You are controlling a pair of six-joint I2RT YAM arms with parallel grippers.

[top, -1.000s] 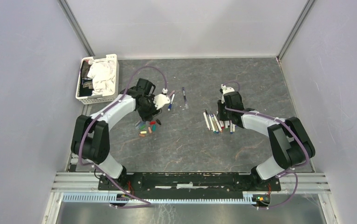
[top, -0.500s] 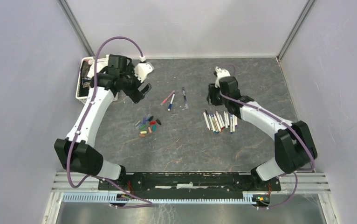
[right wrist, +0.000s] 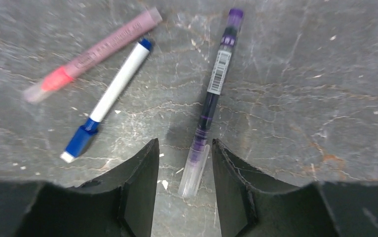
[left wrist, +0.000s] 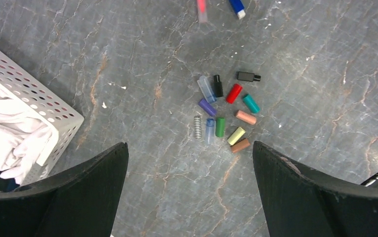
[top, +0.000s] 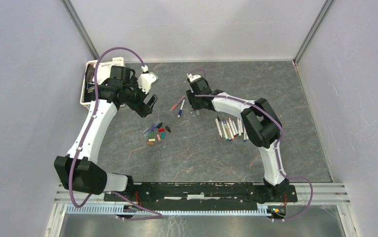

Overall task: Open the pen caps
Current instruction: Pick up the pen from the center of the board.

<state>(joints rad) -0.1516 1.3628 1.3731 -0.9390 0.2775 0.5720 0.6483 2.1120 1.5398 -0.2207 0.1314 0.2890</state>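
The pen caps (left wrist: 225,112) lie loose in a small heap of stubby coloured pieces, seen in the top view left of centre (top: 156,133). My left gripper (left wrist: 189,145) hangs high above the table behind them (top: 148,104), open wide with nothing in it. My right gripper (right wrist: 184,144) is low over the table (top: 195,101), open, its fingers (right wrist: 142,177) on either side of the clear cap (right wrist: 195,173) of a purple pen (right wrist: 215,81) without touching it. A pink pen (right wrist: 95,52) and a blue-capped pen (right wrist: 110,98) lie just left of it.
A row of several white-barrelled pens (top: 232,128) lies right of centre. A white perforated basket (left wrist: 39,101) holding white cloth (left wrist: 4,131) stands at the back left (top: 86,96), close under my left arm. A small metal spring (left wrist: 197,127) lies beside the caps.
My left gripper rose from the heap of caps, swung back and left, and opened wide. My right gripper moved left from the pen row to the purple pen, and its jaws widened.
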